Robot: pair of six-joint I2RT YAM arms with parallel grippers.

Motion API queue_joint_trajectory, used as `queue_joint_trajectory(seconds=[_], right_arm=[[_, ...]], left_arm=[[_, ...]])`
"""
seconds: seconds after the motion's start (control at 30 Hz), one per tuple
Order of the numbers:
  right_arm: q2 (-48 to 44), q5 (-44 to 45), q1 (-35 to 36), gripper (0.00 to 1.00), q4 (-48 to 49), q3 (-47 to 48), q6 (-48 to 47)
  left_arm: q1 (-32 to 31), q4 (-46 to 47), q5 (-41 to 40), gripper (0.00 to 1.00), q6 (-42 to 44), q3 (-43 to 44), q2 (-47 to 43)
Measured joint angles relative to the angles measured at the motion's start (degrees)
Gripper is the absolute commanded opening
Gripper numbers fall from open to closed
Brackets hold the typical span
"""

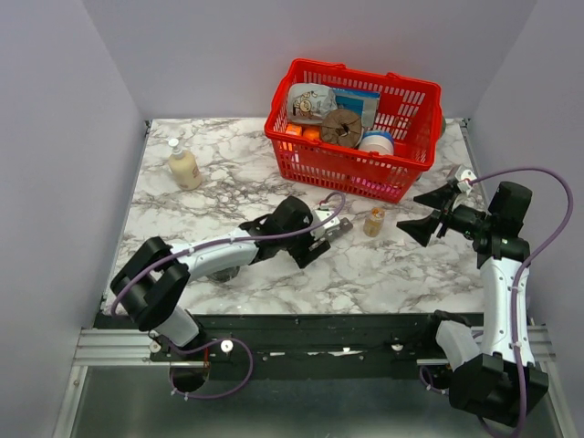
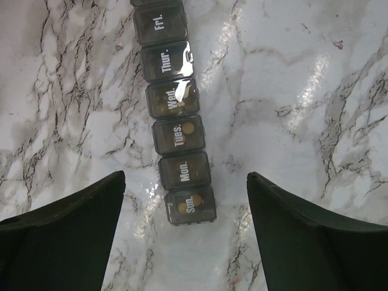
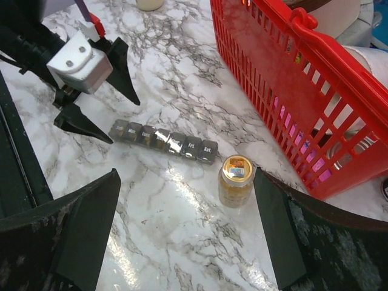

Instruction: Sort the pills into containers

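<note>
The pill organiser [image 2: 179,115] lies flat on the marble table [image 1: 228,192], its long axis running up the centre of the left wrist view with a slight lean to the left, the Sun. cell at the bottom end and Fri. at the top edge; tan pills [image 2: 188,128] show in the Sun., Tues. and Wed. cells. In the right wrist view the strip runs left to right, and its Sat. end sits just beside the upright clear pill bottle [image 3: 235,180]. The left gripper [image 2: 185,176] is spread wide and holds nothing, with the Sun. end lying between its fingertips. The right gripper [image 1: 411,213], right of the bottle in the top view, is also spread wide and empty
</note>
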Motion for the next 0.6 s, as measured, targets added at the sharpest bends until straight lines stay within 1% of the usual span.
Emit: queue_joint_trajectory(seconds=[0.33,0.5,0.53,0.57,0.6], right_arm=[[0.0,-0.8,0.0,1.00,0.7,0.0,0.1],[0.0,-0.9,0.0,1.00,0.8,0.0,0.1],[0.0,-0.9,0.0,1.00,0.8,0.0,0.1],[0.0,-1.0,0.0,1.00,0.8,0.0,0.1],[0.0,-1.1,0.0,1.00,0.8,0.0,0.1]], left_arm=[[-2.4,-3.3,-2.8,0.79,-0.4,5.8,8.1],[-3.5,-5.0,-5.4,0.70,-0.2,7.5,11.8],[-3.5,-5.4,-5.8,0.68,-0.1,7.8,12.2],[-3.6,-5.9,-6.2,0.63,-0.1,8.2,12.7],[-3.6,-6.3,-6.4,0.63,0.0,8.4,13.1]])
